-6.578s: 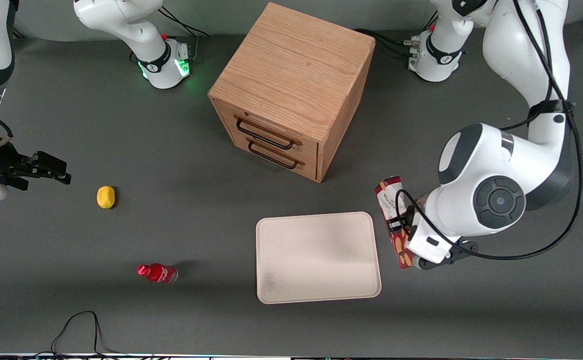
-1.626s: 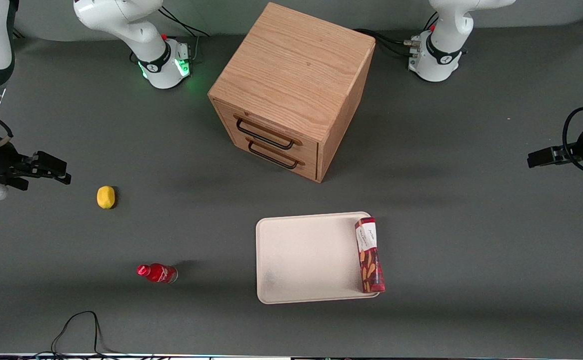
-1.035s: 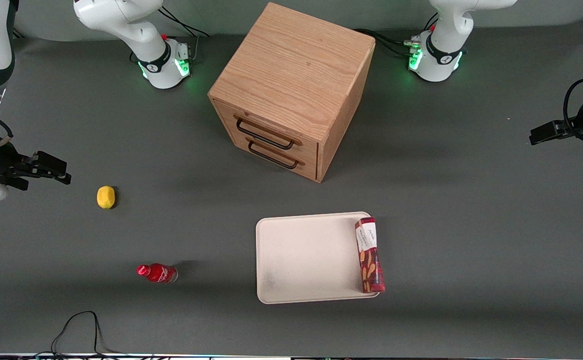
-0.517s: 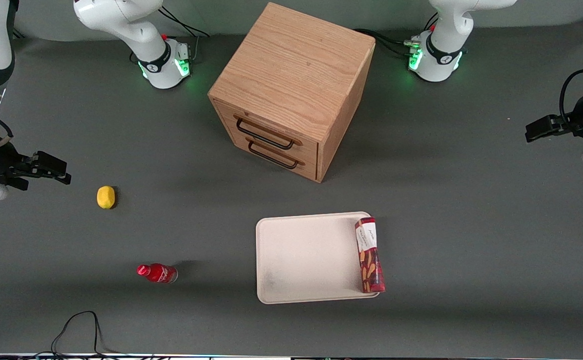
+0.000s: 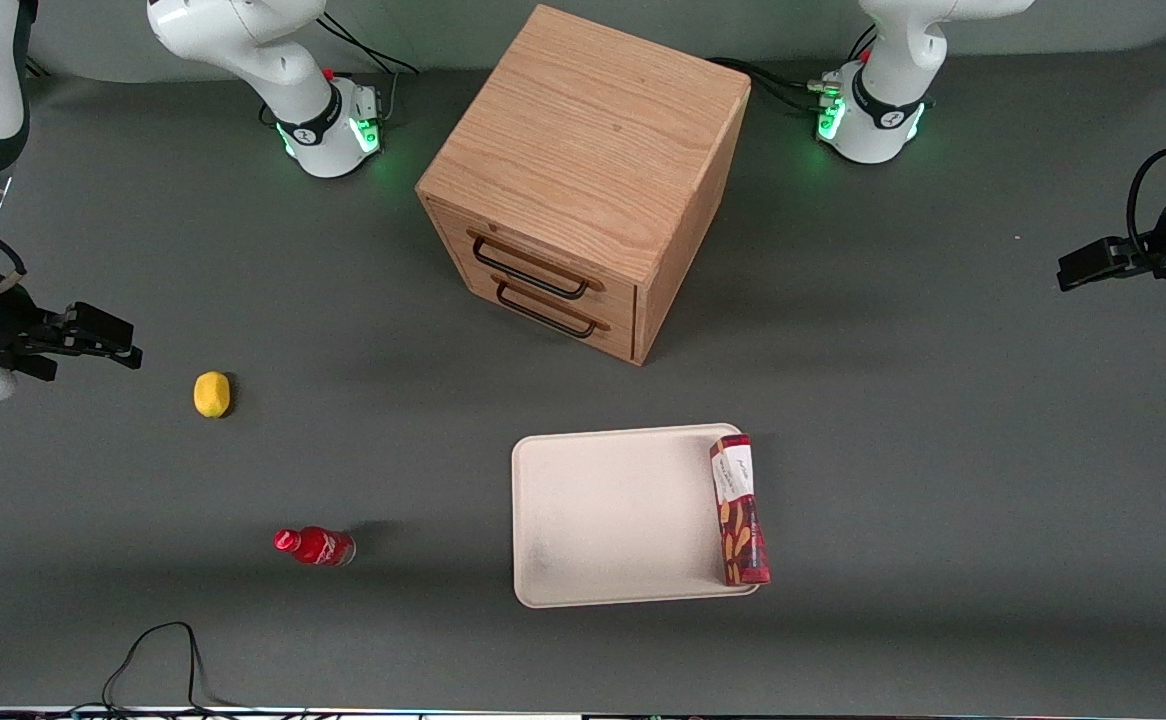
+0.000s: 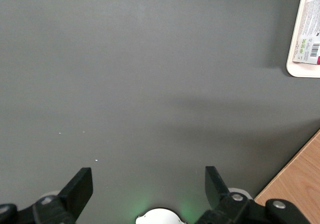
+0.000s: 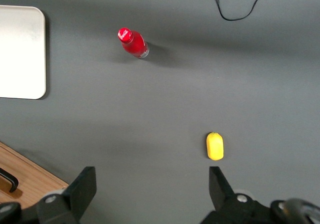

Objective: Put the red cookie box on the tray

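The red cookie box lies flat on the cream tray, along the tray's edge toward the working arm's end, with its nearer end over the rim. Nothing touches it. My left gripper hangs far off at the working arm's end of the table, farther from the front camera than the tray. In the left wrist view the gripper is open over bare grey table, with nothing between its fingers. That view also catches the box's white label end and a corner of the tray.
A wooden two-drawer cabinet stands farther from the front camera than the tray. A yellow lemon and a small red bottle lie toward the parked arm's end. A black cable loops near the front edge.
Earlier the gripper held the box beside the tray; the box now lies on the tray and the arm has withdrawn to the table's end. Over the last second the gripper only shifted slightly.
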Robot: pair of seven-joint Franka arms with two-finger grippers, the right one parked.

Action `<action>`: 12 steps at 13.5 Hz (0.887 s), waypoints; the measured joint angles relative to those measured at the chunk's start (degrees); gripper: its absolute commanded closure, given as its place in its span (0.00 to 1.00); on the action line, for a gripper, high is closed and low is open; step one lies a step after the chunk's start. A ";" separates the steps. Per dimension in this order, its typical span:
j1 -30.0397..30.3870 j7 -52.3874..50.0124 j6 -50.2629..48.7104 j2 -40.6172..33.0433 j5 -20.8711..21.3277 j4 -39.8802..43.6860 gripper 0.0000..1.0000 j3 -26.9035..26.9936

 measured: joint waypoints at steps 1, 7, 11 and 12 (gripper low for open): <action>0.00 0.00 -0.28 0.00 0.00 0.05 0.00 0.00; 0.00 0.02 -1.29 0.07 0.00 0.21 0.00 0.02; 0.00 0.05 -1.33 0.16 0.00 0.26 0.00 0.02; 0.00 0.05 -1.33 0.20 0.00 0.26 0.00 0.02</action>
